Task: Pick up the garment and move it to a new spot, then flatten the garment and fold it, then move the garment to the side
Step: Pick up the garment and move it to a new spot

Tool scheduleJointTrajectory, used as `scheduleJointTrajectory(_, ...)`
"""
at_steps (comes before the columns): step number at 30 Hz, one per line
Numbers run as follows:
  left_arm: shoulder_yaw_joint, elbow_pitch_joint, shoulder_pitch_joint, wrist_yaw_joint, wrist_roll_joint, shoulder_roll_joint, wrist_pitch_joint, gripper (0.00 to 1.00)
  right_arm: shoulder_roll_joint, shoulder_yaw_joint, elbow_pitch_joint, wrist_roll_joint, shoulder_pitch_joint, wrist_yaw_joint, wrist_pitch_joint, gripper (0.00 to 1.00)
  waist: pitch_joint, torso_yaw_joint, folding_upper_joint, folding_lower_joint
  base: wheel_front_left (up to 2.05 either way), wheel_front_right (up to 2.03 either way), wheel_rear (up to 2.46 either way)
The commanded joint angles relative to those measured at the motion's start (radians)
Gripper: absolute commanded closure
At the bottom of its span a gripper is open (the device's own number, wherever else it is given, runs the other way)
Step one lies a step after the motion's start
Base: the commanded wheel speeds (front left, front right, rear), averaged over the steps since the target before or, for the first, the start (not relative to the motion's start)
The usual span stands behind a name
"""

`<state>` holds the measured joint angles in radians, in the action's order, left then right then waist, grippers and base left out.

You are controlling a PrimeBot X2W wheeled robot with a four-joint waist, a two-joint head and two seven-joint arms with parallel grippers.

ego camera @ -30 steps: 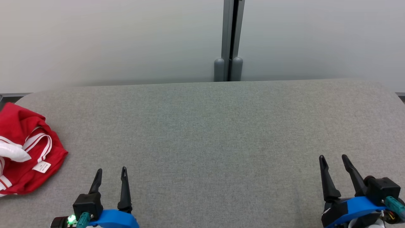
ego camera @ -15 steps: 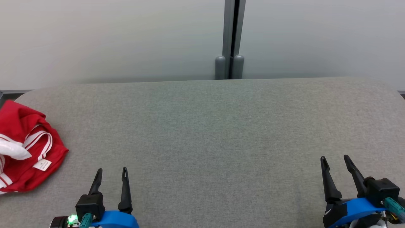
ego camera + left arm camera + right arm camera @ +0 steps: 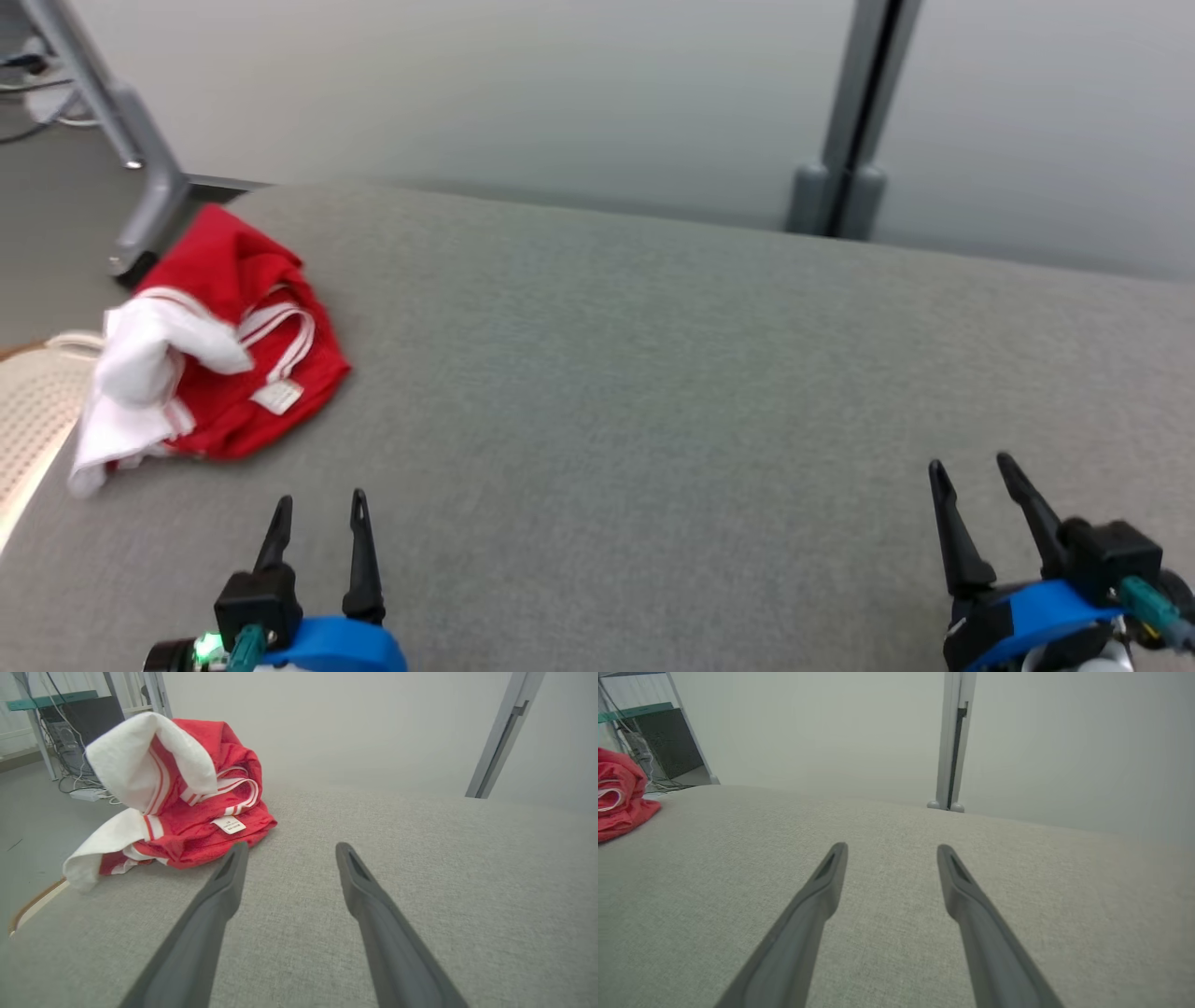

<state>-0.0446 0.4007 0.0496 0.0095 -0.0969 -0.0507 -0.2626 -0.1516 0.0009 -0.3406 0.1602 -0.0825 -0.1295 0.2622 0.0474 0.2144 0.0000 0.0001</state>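
The garment (image 3: 224,364) is a crumpled red piece with white sleeves, white stripes and a small white label, lying near the table's far left corner. In the left wrist view the garment (image 3: 187,798) lies just ahead and left of my fingers. My left gripper (image 3: 319,504) hovers open at the lower left, a short way in front of the garment, holding nothing; its gap (image 3: 289,849) is bare. My right gripper (image 3: 971,464) is open at the lower right over bare table, far from the garment (image 3: 621,798), and its gap (image 3: 892,849) is bare too.
The grey fabric-covered table (image 3: 653,392) spreads wide between and beyond the grippers. A perforated cream basket (image 3: 33,411) sits off the table's left edge. A grey metal post (image 3: 845,140) stands behind the far edge, a slanted frame leg (image 3: 140,168) at far left.
The head camera has turned left, so the whole picture shifts right and the garment shows in full. Both grippers stay open and have swung left with the camera.
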Motion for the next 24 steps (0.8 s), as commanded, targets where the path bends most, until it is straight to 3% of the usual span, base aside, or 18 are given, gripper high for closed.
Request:
scheduleJointTrajectory(1,0.007,-0.002,-0.001,0.006,-0.005,0.001,-0.003,0.00,-0.007,0.011,-0.001,0.002,-0.014,-0.002,0.004,0.00,0.031,0.051,0.0000,-0.0001,0.00,0.00,0.00)
scheduleJointTrajectory(16,0.011,0.003,-0.020,0.018,-0.042,0.001,-0.003,0.00,-0.019,0.113,-0.005,0.011,-0.035,-0.002,0.004,0.00,0.050,0.293,0.0000,-0.0001,0.00,0.00,0.00)
scheduleJointTrajectory(24,0.009,-0.022,-0.035,0.038,-0.076,0.000,-0.003,0.00,-0.038,0.145,-0.007,0.008,-0.057,-0.001,0.004,0.00,0.085,0.332,0.0000,-0.0001,0.00,0.00,0.00)
